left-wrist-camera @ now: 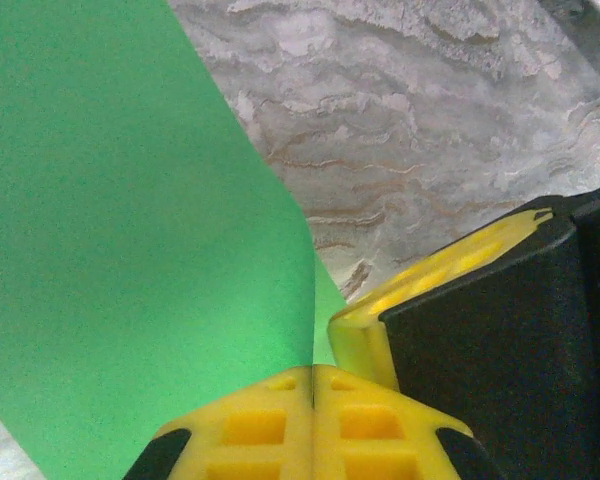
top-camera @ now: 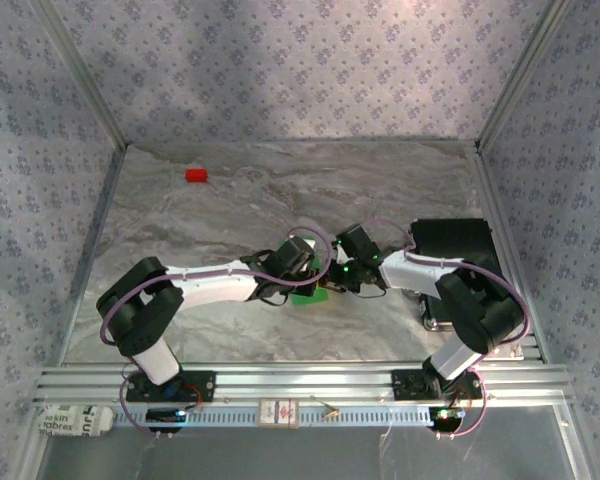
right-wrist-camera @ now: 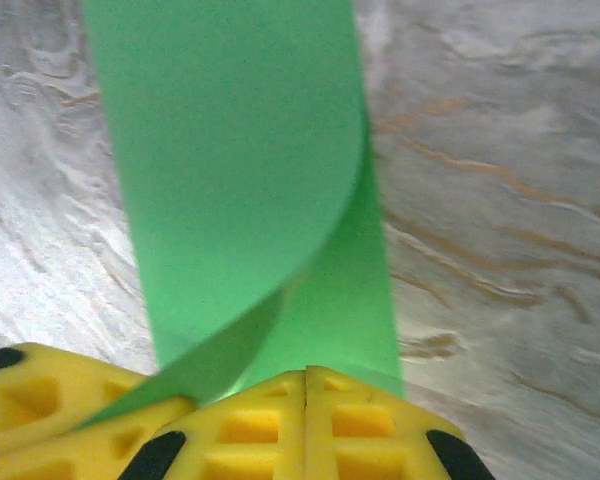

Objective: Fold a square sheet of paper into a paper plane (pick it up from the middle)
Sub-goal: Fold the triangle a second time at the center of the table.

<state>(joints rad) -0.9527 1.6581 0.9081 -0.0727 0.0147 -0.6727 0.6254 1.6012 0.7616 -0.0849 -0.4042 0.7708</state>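
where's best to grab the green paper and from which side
The green paper is thin and curls up at one edge, so pinch that lifted edge, coming in edge-on. The left claw and right claw are both shut on it there, side by side.

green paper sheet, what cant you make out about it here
Left wrist: thin bright green paper sheet cut off by frame edges and the left gripper.
Right wrist: blurred; far end cut off, near end behind right gripper.
Top external: mostly hidden under both grippers, outline unreadable.
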